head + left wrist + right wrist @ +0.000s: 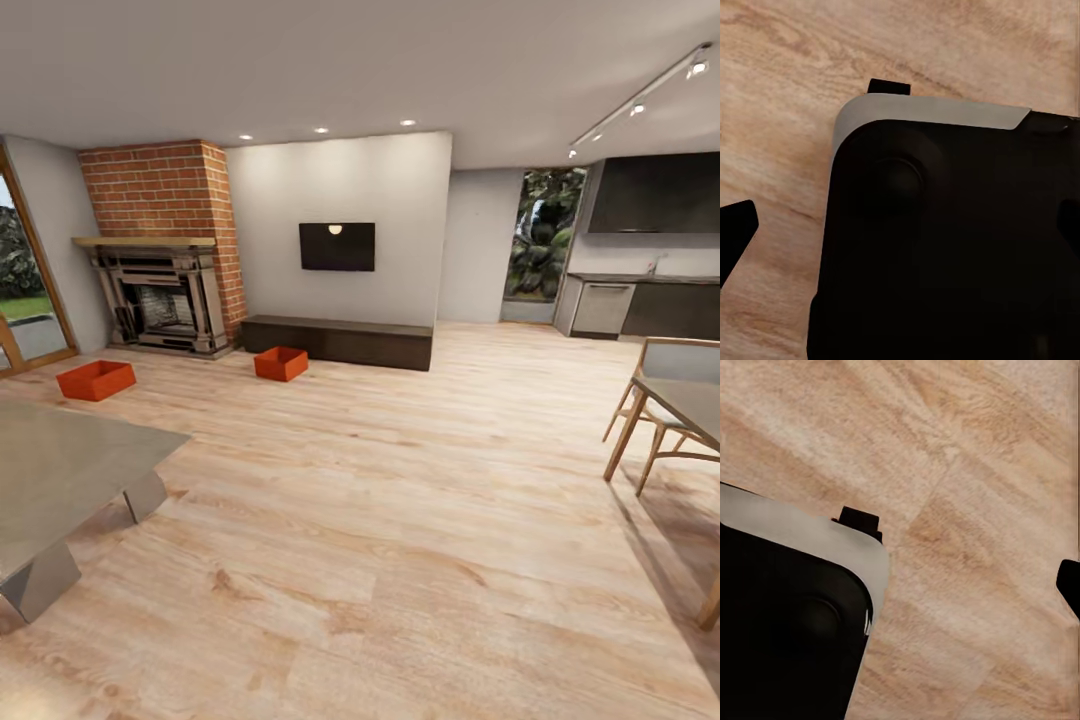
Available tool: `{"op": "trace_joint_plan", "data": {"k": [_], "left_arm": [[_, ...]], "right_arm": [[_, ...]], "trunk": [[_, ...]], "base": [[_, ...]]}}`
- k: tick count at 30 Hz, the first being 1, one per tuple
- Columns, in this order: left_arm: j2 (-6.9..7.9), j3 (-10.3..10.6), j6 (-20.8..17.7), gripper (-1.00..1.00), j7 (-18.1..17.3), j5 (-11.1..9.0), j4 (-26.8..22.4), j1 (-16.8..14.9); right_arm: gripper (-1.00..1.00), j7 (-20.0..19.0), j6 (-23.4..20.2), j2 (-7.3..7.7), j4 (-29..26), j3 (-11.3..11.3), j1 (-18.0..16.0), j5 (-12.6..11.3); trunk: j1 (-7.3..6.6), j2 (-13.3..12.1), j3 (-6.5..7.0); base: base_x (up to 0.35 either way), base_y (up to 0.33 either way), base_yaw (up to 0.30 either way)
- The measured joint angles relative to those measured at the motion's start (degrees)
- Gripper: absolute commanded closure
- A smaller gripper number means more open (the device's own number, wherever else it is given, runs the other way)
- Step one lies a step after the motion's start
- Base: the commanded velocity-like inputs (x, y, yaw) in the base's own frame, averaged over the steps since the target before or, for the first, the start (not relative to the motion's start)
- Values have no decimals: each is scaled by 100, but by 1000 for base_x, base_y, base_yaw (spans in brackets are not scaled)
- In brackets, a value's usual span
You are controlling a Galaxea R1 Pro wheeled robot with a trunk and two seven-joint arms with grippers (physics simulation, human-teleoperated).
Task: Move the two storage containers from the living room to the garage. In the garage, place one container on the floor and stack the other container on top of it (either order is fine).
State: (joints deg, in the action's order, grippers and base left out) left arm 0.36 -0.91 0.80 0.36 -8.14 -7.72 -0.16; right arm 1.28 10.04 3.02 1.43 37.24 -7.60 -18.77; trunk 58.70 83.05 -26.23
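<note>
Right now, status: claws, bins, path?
Claws: open. Two storage containers on wood floor, apart, near fireplace. Grey table near left.

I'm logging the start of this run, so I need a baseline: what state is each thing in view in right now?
Left storage container: on the wood floor near the fireplace, upright, looks empty.
Right storage container: on the wood floor in front of the dark cabinet, upright, apart from the other.
TV: wall-mounted, screen dark.
Fireplace: unlit.
Ceiling lights: on.
Grippers: open.
</note>
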Motion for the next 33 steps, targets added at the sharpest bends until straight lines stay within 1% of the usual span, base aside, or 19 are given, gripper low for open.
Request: {"op": "trace_joint_plan", "data": {"k": [14,33], "left_arm": [[0,0,0,-100,1,0,0,0],[0,0,0,-100,-2,1,0,0]], "right_arm": [[-100,1,1,8,0,-2,0,-10],[-100,-1,-14,-2,0,4,1,6]], "trunk": [[0,0,0],[0,0,0]], "base": [[323,0,252],[323,0,8]]}}
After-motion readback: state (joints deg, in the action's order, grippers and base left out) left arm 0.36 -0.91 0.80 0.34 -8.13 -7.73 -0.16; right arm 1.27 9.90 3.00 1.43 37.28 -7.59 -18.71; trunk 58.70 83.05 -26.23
